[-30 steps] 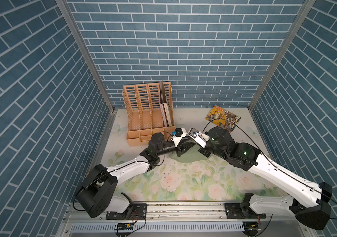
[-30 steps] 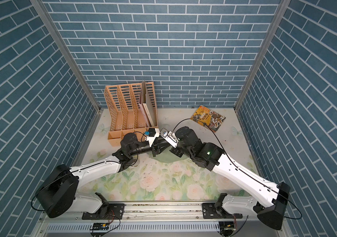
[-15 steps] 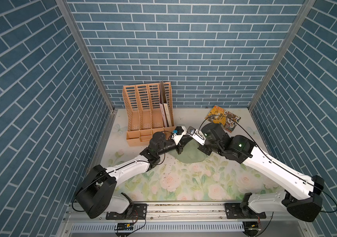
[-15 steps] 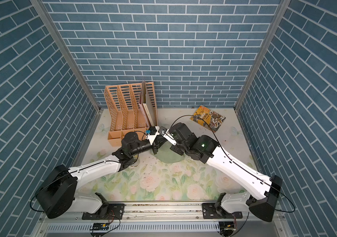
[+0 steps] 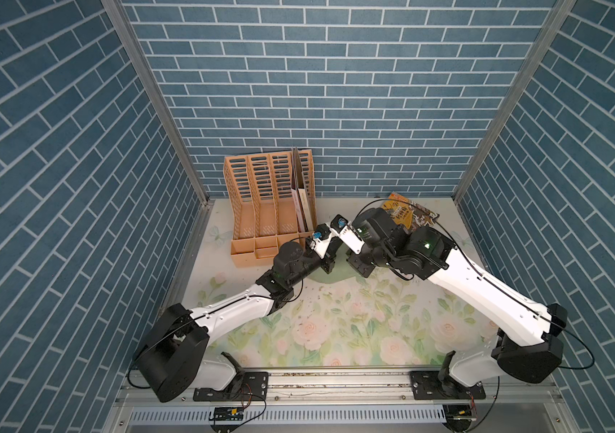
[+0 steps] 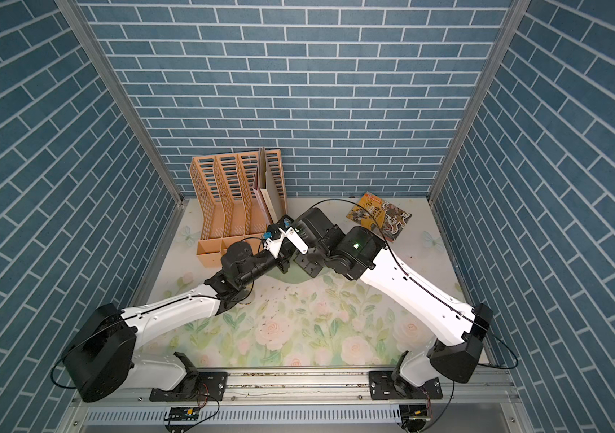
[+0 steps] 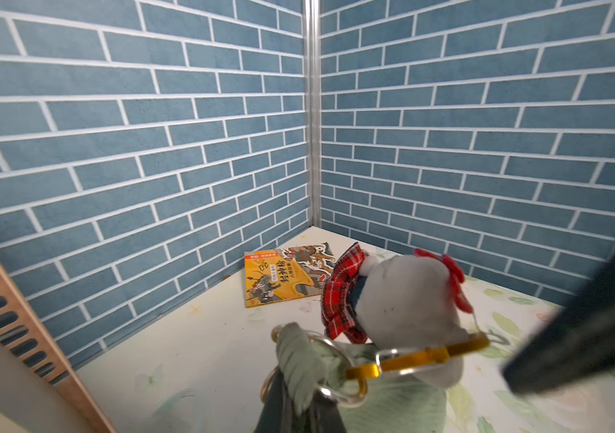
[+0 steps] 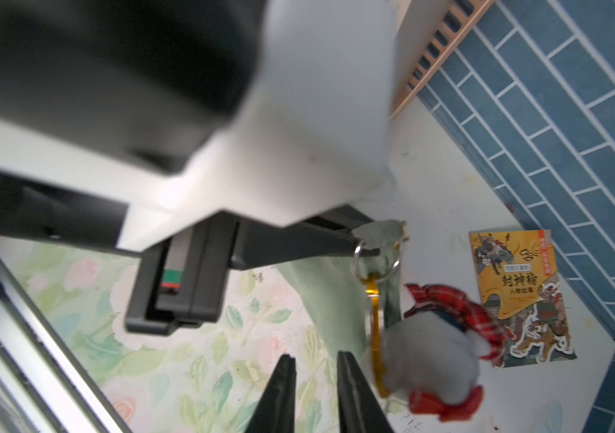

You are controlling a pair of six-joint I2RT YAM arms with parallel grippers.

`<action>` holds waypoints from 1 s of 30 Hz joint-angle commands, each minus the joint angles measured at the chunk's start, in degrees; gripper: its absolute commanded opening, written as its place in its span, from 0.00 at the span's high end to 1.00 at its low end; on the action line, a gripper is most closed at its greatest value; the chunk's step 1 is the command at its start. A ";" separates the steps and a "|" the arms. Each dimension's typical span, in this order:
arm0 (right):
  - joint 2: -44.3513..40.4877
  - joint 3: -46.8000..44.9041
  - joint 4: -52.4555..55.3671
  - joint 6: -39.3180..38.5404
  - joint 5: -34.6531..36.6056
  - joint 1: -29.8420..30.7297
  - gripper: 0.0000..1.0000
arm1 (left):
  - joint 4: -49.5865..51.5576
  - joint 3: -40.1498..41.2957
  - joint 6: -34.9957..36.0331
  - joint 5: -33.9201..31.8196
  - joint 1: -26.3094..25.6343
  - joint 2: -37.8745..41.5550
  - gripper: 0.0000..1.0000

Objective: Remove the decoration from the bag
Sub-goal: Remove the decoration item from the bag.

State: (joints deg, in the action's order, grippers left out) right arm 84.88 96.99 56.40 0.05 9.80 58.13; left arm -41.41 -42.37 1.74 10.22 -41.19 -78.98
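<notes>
My left claw [image 7: 300,390] is clamped on the bag [image 8: 330,300], gripping its green strap tab right beside the metal ring. The rest of the bag hangs in the air under both wrists, just in front of the orange file rack [image 5: 272,210]. The decoration [image 7: 403,300] is a grey plush in a red plaid skirt, and it is hooked to that ring by a gold carabiner [image 8: 373,318]. My right claw [image 8: 313,378] sits just beside the carabiner, jaws slightly apart with nothing between them. The booklet [image 7: 283,277] in the far corner reads 封神榜. Since a second ago the right arm [image 5: 384,232] has swung in toward the rack and now overlaps the booklet's edge in a top view.
</notes>
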 commanded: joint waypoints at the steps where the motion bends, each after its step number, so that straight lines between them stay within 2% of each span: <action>1: -2.44 -3.90 -5.16 7.28 -11.03 0.15 0.66 | -5.34 1.39 -0.77 -3.90 -0.21 0.78 1.00; 5: -7.37 -7.82 -11.68 8.90 -16.57 -4.05 0.63 | -9.50 3.66 0.83 2.68 0.15 1.72 1.00; 8: -12.14 -10.71 -15.54 7.14 -19.81 -11.07 0.63 | -13.59 6.42 3.31 9.89 1.78 3.19 1.00; 11: -15.78 -14.21 -20.14 4.45 -22.59 -16.43 0.62 | -12.84 6.36 4.30 14.83 4.39 4.30 1.00; 18: -18.21 -23.81 -30.65 -2.28 -27.05 -19.14 0.57 | -9.24 5.05 9.20 23.03 4.85 5.50 1.00; 22: -20.46 -32.74 -38.85 -9.75 -33.26 -19.58 0.51 | -2.94 2.93 13.11 26.55 4.88 6.22 1.00; 27: -26.66 -45.04 -51.47 -11.74 -36.40 -20.36 0.51 | 9.92 -1.19 20.75 27.14 4.90 7.61 1.00; 30: -26.42 -47.70 -52.71 -12.60 -39.19 -20.58 0.51 | 15.96 -4.11 24.88 27.50 4.91 7.49 1.00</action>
State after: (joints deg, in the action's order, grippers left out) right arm 59.55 50.02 11.51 -9.32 -24.84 37.85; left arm -31.83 -43.35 20.53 35.94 -36.45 -72.53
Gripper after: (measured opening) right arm 0.494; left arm 0.103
